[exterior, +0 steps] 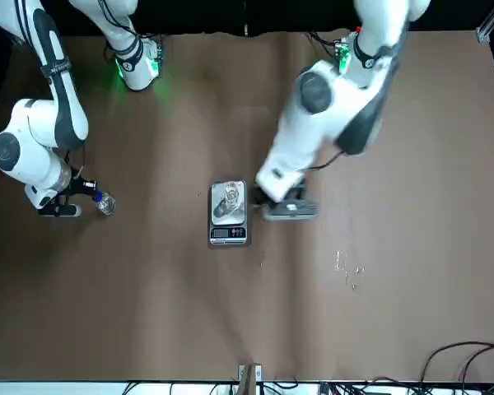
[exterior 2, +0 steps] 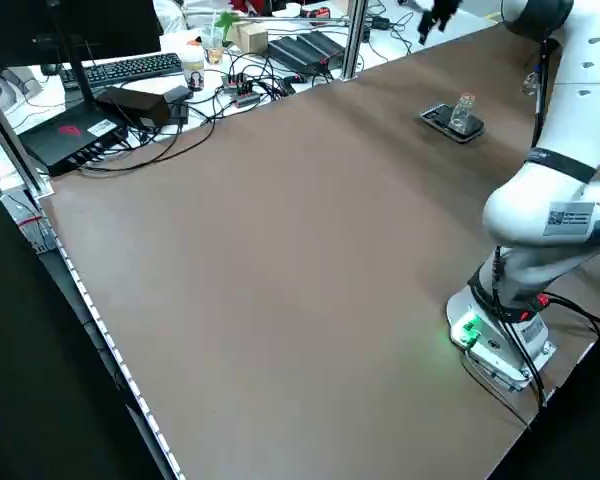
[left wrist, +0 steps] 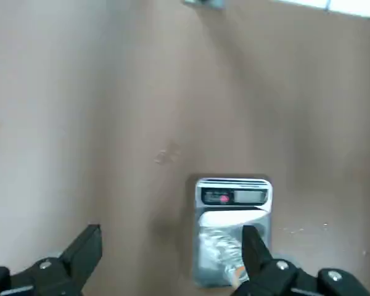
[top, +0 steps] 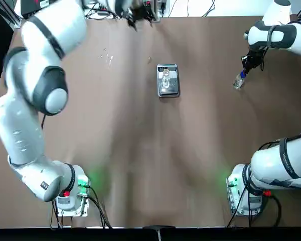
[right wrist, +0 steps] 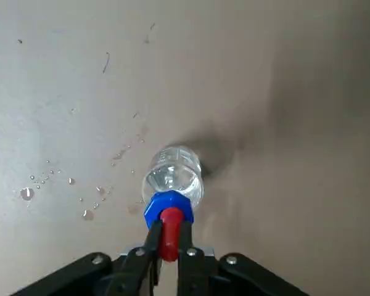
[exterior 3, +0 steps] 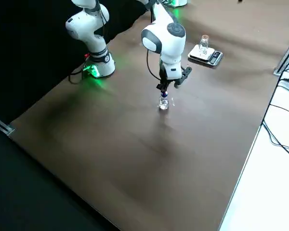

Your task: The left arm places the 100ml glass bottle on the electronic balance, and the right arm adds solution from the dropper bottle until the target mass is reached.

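Note:
The electronic balance (top: pixel 168 86) lies mid-table with the clear 100ml glass bottle (top: pixel 165 77) upright on its pan, also seen in the front view (exterior: pixel 227 197) and the right side view (exterior 3: pixel 203 43). My left gripper (left wrist: pixel 172 253) hangs open high above the table, back from the balance (left wrist: pixel 233 209), holding nothing. The dropper bottle (top: pixel 239 81) stands on the table at the right. My right gripper (right wrist: pixel 168 240) is directly over it, its fingers shut on the blue cap and red tip of the dropper bottle (right wrist: pixel 172 179).
Water droplets (right wrist: pixel 49 185) dot the table beside the dropper bottle. Small glinting bits (top: pixel 106 57) lie left of the balance. Cables, a keyboard and boxes (exterior 2: pixel 160 80) crowd the bench beyond the table's far edge.

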{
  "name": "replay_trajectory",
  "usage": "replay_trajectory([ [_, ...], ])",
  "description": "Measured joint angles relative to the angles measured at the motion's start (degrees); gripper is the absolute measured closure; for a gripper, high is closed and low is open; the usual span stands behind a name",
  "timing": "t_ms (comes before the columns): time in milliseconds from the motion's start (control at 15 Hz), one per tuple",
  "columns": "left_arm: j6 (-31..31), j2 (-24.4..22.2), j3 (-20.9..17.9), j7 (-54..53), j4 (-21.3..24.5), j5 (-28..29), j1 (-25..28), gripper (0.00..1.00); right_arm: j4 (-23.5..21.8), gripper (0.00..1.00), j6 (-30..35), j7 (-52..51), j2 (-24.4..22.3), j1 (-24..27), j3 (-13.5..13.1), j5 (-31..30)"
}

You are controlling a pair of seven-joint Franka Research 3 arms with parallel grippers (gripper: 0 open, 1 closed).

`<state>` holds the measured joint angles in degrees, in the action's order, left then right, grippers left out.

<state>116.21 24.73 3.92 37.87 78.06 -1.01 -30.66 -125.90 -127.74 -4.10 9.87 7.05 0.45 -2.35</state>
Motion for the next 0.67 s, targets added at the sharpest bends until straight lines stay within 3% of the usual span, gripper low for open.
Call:
replay_trajectory([
  [467, -23.37, -12.75, 0.36, -28.07, 0.66, -0.68, 15.66, 0.00, 0.07, 0.94, 0.18, -0.02, 0.00, 0.00, 0.00, 0.00],
  [667, -28.49, -15.96, 0.49, -37.36, 1.78, -0.80, 22.55, 0.00, 0.07, 0.94, 0.21, -0.03, 0.00, 0.00, 0.01, 0.00],
])
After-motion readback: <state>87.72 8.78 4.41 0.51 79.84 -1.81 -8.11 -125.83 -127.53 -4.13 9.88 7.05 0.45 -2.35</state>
